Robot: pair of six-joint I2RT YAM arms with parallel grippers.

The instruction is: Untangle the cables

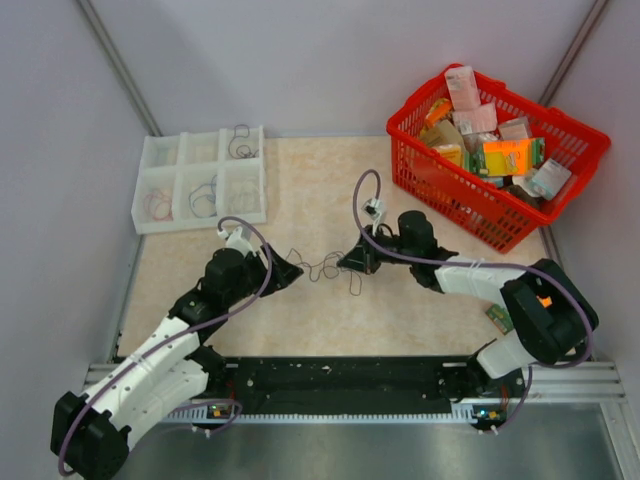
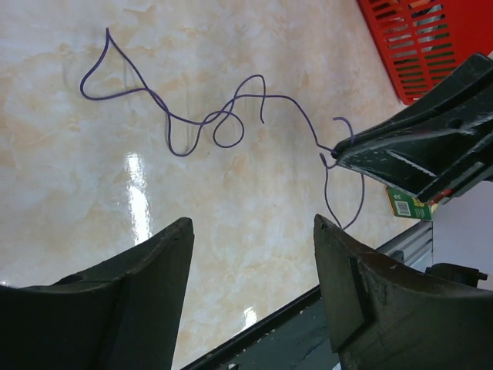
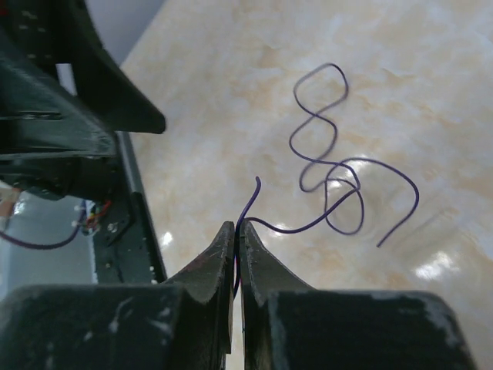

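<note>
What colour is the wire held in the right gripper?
Purple wire; right wrist view shows it best.

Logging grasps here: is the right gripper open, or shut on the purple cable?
Shut. In the right wrist view the right gripper has its fingertips together, pinching the purple cable.

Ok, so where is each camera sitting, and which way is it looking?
Top external: high above and behind the arms, looking down at the table; both arms show, left gripper facing right gripper.
Left wrist: on the left arm, looking across the table past its own open fingers at the right gripper.
Right wrist: on the right arm, looking past its own shut fingers pinching the purple cable.
Shared: both wrist views see that cable on the table.
</note>
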